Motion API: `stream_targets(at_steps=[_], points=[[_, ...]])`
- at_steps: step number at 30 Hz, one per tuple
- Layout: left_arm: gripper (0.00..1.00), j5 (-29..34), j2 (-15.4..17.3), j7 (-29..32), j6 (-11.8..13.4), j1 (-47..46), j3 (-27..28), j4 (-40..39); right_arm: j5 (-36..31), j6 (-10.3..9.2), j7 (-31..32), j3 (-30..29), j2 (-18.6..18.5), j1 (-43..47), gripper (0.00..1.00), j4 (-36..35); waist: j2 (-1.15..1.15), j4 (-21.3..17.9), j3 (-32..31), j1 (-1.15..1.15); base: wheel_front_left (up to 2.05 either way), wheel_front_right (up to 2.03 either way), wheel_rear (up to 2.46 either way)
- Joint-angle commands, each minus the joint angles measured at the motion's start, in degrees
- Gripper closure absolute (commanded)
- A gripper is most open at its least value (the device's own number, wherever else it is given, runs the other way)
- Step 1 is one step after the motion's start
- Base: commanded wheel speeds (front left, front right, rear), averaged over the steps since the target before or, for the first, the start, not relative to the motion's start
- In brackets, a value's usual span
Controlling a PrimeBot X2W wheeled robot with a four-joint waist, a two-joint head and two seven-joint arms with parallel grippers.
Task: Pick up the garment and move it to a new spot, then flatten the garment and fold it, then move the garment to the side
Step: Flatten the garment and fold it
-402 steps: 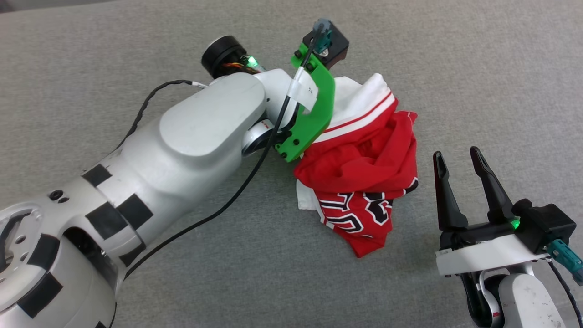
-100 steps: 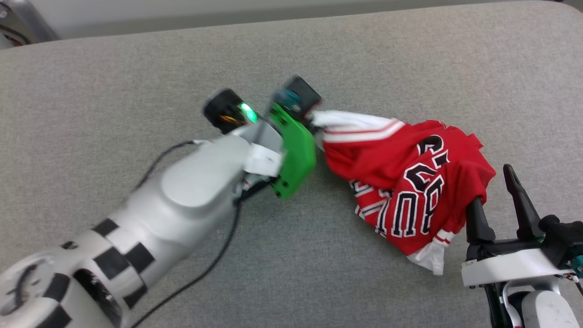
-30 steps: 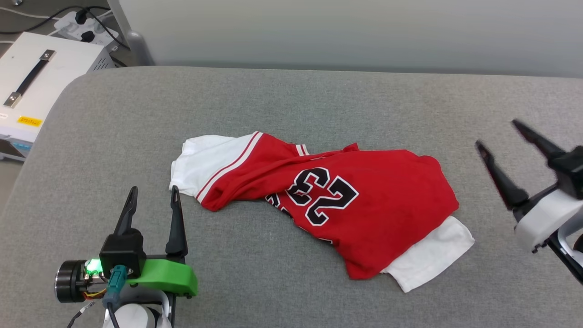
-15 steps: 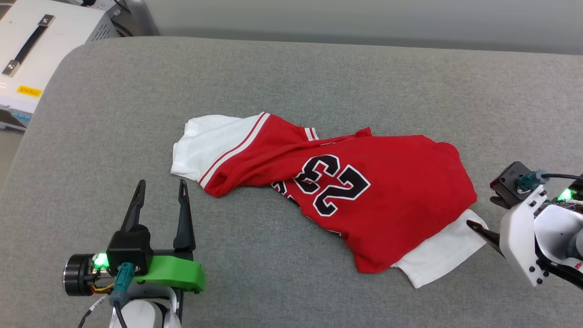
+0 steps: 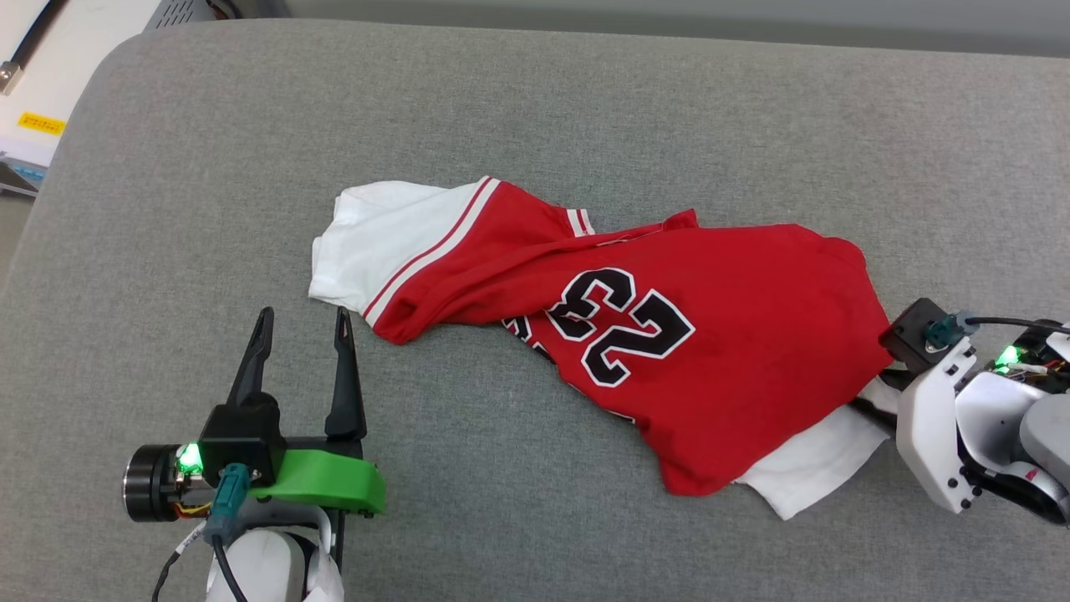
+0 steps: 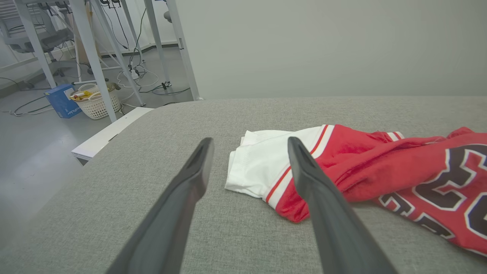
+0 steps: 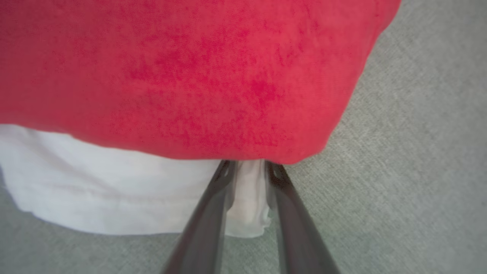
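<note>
The garment (image 5: 752, 334), a red jersey with white sleeves and a black "23", lies crumpled across the middle of the grey table (image 5: 585, 100). My left gripper (image 5: 303, 316) stands open just short of the left white sleeve (image 5: 376, 242), touching nothing. In the left wrist view that left gripper (image 6: 250, 140) frames the sleeve edge of the garment (image 6: 266, 167). My right gripper (image 5: 869, 400) lies low at the garment's right edge. In the right wrist view the right gripper (image 7: 249, 164) has its fingers pinched on white sleeve cloth, tips hidden under the red hem of the garment (image 7: 190, 76).
A white box (image 5: 33, 75) sits off the table's rounded far-left corner. The left wrist view shows a white basket (image 6: 95, 102), a blue box (image 6: 62, 102) and metal frame legs (image 6: 91, 53) on the floor beyond the table edge.
The head camera has tilted down. My right arm turned its gripper, dropped to the garment's right white sleeve and closed its fingers there. The left gripper moved sideways and rose a little.
</note>
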Motion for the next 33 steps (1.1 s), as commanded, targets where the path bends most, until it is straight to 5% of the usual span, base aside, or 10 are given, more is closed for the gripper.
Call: stream_targets(at_steps=[1, 9, 14, 15, 18, 19, 28, 33], points=[[0.00, 0.6, -0.5, -0.3, -0.6, -0.8, 0.3, 0.2, 0.5, -0.13, -0.2, 0.9, 0.3, -0.6, 1.00, 2.3, 0.00, -0.1, -0.2, 0.00, 0.00, 0.00, 0.00], [0.00, 1.3, -2.0, -0.3, -1.9, -1.5, 0.7, 0.1, 1.6, -0.13, -2.6, -3.1, -3.9, -7.5, 1.00, 11.2, 0.00, 1.2, -0.4, 0.00, 0.00, 0.00, 0.00], [0.00, 1.7, -2.7, -0.3, -2.5, -1.4, 1.0, 0.5, 3.8, -0.13, -4.6, -5.9, -3.5, -7.4, 0.99, 20.7, 0.00, 2.0, -0.1, 0.00, 0.00, 0.00, 0.00], [0.00, 1.7, -2.8, -0.3, -2.6, -1.4, 0.9, 0.6, 4.5, -0.13, -5.1, -6.3, -3.0, -6.8, 0.67, 21.8, 0.00, 2.2, -0.1, 0.00, 0.00, 0.00, 0.00], [0.00, 1.9, -3.0, -0.3, -2.7, -1.4, 1.0, 0.8, 6.3, -0.13, -8.1, -7.5, -1.5, -5.3, 0.04, 23.9, 0.00, 2.3, -0.5, 0.00, 0.00, 0.00, 0.00], [0.00, 2.0, -3.1, -0.3, -2.7, -1.3, 1.1, 0.9, 6.6, -0.13, -9.1, -7.7, -1.2, -4.9, 0.00, 24.2, 0.00, 2.3, -0.8, 0.00, 0.00, 0.00, 0.00], [0.00, 3.2, -3.1, -0.3, -3.2, 0.6, 1.8, 1.0, 5.5, -0.13, -17.8, -10.2, -5.5, -3.9, 0.00, 20.6, 0.00, 0.9, -4.1, 0.00, 0.00, 0.00, 0.00], [0.00, 3.7, -3.1, -0.3, -3.4, 1.1, 1.9, 0.1, 7.1, -0.13, -18.6, -17.4, -9.2, -6.0, 0.00, 10.5, 0.00, 0.1, -4.0, 0.00, 0.00, 0.00, 0.00]])
